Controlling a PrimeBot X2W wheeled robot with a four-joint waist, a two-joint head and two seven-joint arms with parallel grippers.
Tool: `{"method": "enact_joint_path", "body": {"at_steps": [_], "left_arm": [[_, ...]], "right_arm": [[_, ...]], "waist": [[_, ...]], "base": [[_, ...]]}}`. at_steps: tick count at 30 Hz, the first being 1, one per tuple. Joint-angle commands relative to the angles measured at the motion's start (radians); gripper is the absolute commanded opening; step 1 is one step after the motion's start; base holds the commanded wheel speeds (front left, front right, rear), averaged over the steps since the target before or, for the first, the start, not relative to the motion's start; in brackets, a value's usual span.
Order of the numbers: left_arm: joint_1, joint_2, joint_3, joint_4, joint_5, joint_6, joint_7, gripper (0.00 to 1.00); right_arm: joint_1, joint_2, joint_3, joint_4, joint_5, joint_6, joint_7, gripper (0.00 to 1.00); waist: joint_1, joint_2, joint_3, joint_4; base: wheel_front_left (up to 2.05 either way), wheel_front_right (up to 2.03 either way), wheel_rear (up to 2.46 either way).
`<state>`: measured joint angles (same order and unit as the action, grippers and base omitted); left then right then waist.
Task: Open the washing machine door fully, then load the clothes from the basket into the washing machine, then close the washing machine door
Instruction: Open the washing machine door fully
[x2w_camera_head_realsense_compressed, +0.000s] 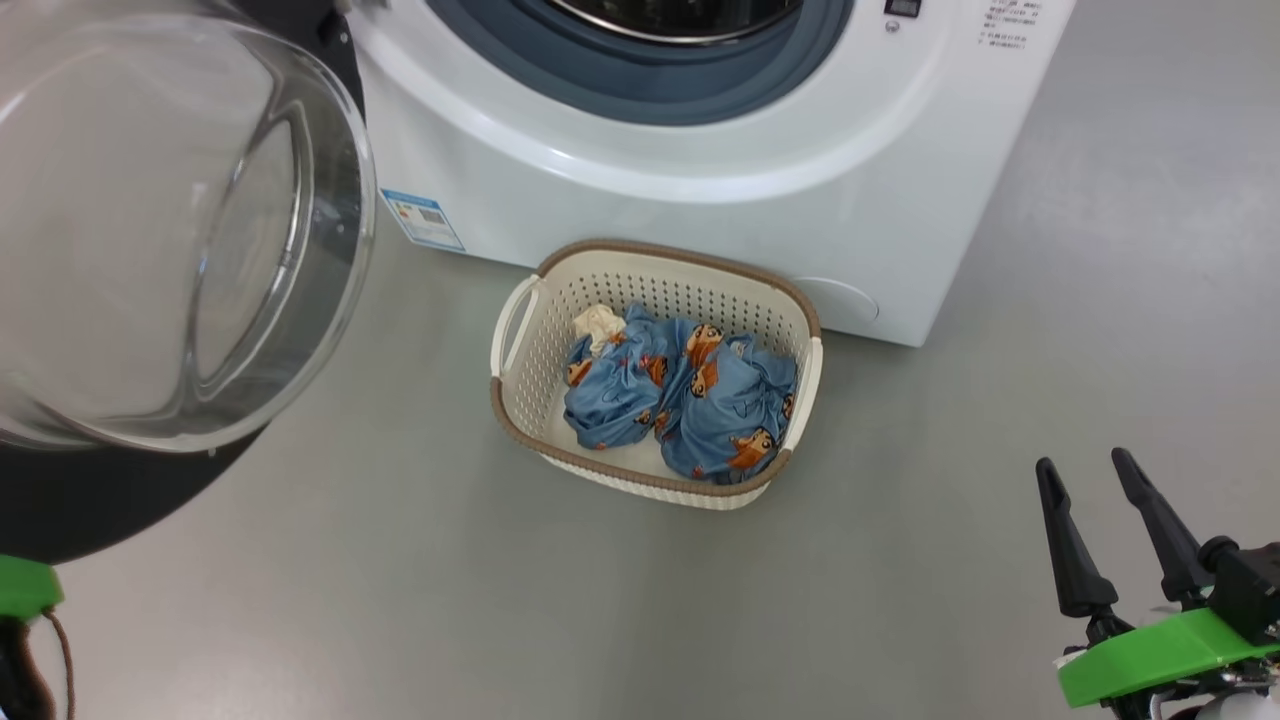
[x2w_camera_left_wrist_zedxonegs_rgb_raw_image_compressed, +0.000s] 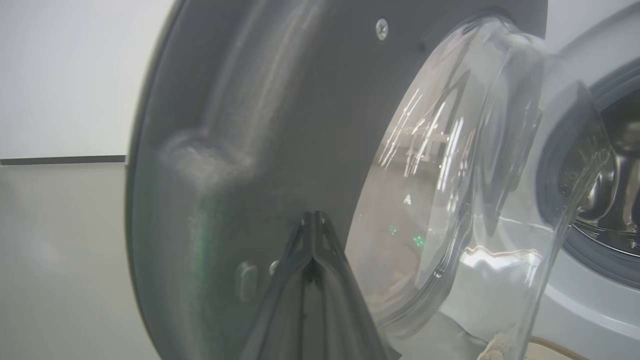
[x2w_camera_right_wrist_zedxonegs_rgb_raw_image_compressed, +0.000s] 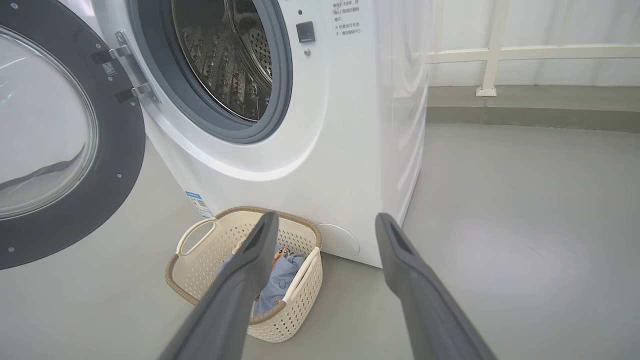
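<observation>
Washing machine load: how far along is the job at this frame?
Done: the washing machine door is swung wide, drum exposed. In hand: the left gripper, jaws shut, points at the door's inner face; contact unclear. The right gripper hovers open, apart from the basket. Left: the clothes lie in the basket; loading and closing remain.

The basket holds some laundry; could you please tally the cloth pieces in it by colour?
Light blue printed bundles: 2
Cream-white cloth piece: 1
Total in the basket: 3
</observation>
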<state>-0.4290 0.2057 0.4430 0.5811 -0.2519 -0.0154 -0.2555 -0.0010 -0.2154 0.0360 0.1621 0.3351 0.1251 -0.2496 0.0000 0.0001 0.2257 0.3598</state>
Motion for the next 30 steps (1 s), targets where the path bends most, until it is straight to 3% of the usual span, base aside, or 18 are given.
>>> {"method": "enact_joint_path", "body": {"at_steps": [1,30], "left_arm": [[-0.037,0.070,0.043,-0.012,0.008,0.000,-0.006,0.00],[-0.215,0.171,0.234,0.130,0.124,0.027,-0.006,0.00]], "right_arm": [[-0.029,-0.021,0.027,-0.027,-0.010,0.006,-0.012,1.00],[-0.119,-0.087,0.049,-0.048,-0.013,0.006,-0.012,1.00]], "waist": [[0.0000,-0.0001,0.022,-0.003],[0.0000,-0.0001,0.174,-0.025]], "base": [[0.00,0.00,0.00],[0.00,0.00,0.00]]}}
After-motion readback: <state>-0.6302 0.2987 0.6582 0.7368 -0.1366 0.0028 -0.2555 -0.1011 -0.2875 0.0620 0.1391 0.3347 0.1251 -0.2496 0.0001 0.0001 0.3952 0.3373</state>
